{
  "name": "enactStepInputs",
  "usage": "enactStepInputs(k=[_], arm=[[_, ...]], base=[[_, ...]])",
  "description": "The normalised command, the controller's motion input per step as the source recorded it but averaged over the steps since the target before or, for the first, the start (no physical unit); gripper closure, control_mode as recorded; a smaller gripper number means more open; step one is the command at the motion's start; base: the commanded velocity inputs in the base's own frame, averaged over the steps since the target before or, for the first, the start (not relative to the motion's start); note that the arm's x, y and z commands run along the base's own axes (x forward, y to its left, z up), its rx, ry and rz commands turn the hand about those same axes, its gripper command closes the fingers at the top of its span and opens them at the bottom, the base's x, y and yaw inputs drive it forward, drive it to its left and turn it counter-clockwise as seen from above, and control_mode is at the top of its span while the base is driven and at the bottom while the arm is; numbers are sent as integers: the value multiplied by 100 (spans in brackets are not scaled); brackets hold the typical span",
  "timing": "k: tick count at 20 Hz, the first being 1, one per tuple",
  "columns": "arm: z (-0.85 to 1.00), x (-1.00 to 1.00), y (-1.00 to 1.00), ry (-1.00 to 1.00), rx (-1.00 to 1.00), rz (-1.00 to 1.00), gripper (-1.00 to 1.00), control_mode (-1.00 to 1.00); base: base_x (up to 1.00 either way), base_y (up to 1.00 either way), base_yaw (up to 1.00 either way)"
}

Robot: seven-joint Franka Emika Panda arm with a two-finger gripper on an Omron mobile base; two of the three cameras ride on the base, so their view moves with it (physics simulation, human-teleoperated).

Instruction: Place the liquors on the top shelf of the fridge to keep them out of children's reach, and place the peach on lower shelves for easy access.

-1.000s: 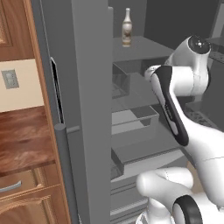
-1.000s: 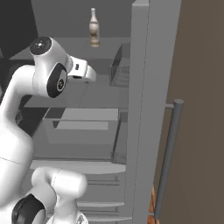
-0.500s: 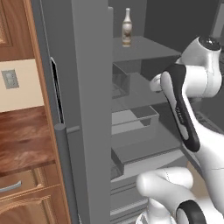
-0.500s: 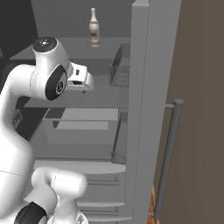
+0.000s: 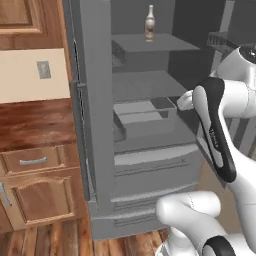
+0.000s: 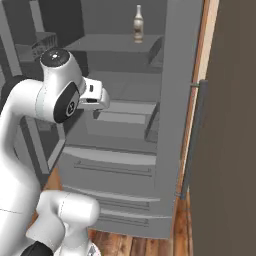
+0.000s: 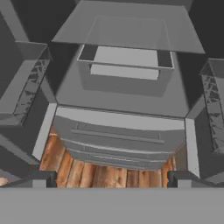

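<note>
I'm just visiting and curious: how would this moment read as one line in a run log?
fridge: open | cream-white bottle: upright on top shelf | jaws: open, empty, facing fridge interior

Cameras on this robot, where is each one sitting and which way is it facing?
Left base view: behind the arm on its left, looking forward into the open fridge; the white arm rises at right.
Right base view: behind on the right, facing the same fridge; the arm fills the left.
Hand view: on the hand, looking down at the drawers and wood floor; two dark fingertips show, apart.
Both base views share the pale bottle on the top shelf.
</note>
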Motion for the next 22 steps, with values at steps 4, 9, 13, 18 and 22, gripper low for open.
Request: enactStepInputs(k=[4, 9, 13, 18, 22], arm=[[0, 0, 0, 0, 0, 0, -100, 100], [0, 0, 0, 0, 0, 0, -100, 100], [0, 0, 0, 0, 0, 0, -100, 100], [0, 0, 0, 0, 0, 0, -100, 100], [0, 0, 0, 0, 0, 0, -100, 100]], base=[[-47, 3, 57], [-6, 46, 70], [19, 70, 68], [40, 87, 59], [77, 94, 41]])
